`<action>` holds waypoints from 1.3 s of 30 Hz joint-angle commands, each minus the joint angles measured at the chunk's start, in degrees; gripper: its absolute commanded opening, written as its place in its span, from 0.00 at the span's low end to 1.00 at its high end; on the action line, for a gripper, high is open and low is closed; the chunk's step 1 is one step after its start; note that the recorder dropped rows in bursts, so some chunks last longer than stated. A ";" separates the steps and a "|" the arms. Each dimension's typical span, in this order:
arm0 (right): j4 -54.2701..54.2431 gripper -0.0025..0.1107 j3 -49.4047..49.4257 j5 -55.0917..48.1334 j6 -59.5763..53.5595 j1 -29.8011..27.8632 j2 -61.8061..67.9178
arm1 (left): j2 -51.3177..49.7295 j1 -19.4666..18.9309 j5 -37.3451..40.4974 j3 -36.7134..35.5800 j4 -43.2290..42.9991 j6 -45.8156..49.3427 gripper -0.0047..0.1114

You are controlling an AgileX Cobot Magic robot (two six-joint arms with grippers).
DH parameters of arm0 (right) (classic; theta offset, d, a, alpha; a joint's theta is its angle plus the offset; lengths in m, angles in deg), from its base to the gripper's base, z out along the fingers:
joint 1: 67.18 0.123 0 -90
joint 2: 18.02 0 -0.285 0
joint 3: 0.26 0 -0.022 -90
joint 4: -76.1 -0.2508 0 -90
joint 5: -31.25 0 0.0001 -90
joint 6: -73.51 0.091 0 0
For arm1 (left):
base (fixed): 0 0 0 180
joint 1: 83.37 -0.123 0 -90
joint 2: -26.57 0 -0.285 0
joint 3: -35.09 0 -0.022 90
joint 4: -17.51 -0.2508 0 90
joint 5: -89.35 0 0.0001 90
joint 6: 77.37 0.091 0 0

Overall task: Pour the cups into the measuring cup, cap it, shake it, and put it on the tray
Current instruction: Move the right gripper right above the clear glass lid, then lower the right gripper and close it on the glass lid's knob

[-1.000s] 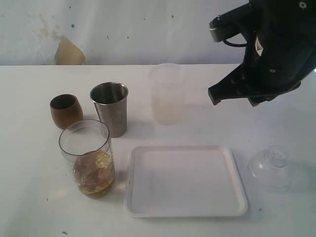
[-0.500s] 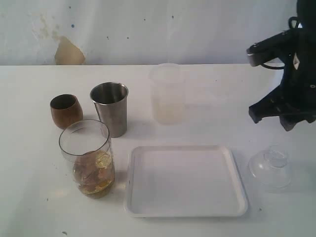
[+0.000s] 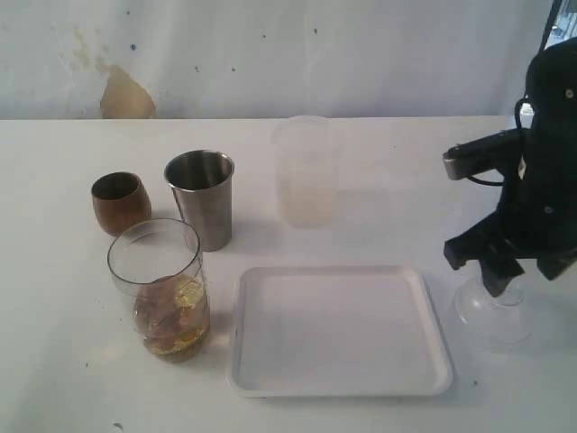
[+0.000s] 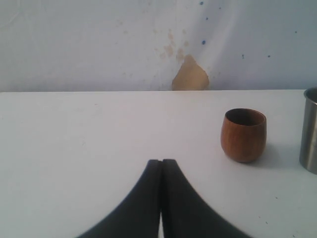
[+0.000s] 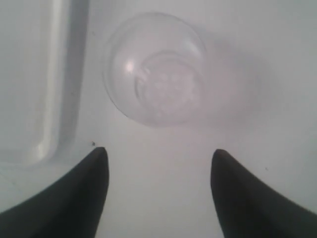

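Measuring cup [image 3: 160, 289] unmoved, right arm [image 3: 544, 194] lowered over domed lid [image 3: 494, 317], right jaws apart, left jaws closed.

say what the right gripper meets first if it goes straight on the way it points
Most likely the clear lid, dead ahead of the gap between the right gripper's open fingers; depth is unclear.

Measuring cup [image 3: 160, 293] L of tray [image 3: 338, 329], tumbler [image 3: 202, 198] & wooden cup [image 3: 119, 202] behind it.

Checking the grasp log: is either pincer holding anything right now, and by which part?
Nothing is held. The right pincer stands open near the clear lid, apart from it; the left pincer is shut on nothing.
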 commanded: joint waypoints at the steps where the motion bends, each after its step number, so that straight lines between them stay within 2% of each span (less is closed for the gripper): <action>1: -2.14 0.52 0.63 3.53 -2.83 -0.35 -0.34 | 0.32 0.35 -0.63 -0.24 -0.23 0.00 0.04; 6: 1.98 0.52 1.03 5.10 1.44 -3.07 2.75 | 0.32 0.35 -0.63 -0.24 -0.23 0.00 0.04; 10: -3.11 0.52 1.03 7.35 -1.54 -3.68 3.25 | 0.32 0.35 -0.63 -0.24 -0.23 0.00 0.04; 11: -6.87 0.52 1.27 7.35 -5.25 -3.68 3.92 | 0.32 0.35 -0.63 -0.24 -0.23 0.00 0.04; 16: -2.06 0.52 1.53 8.31 -1.94 -3.68 6.78 | 0.32 0.35 -0.63 -0.24 -0.23 0.00 0.04; 23: -9.25 0.52 -1.25 7.77 -6.60 -3.58 4.06 | 0.32 0.35 -0.63 -0.24 -0.23 0.00 0.04; 27: -6.23 0.52 -3.70 1.01 -3.54 -3.58 1.50 | 0.32 0.35 -0.63 -0.24 -0.23 0.00 0.04; 32: 3.47 0.52 -2.32 1.58 5.41 -3.70 3.02 | 0.32 0.35 -0.63 -0.24 -0.23 0.00 0.04; 39: 0.59 0.52 -2.32 2.56 4.94 -3.80 7.41 | 0.32 0.35 -0.63 -0.24 -0.23 0.00 0.04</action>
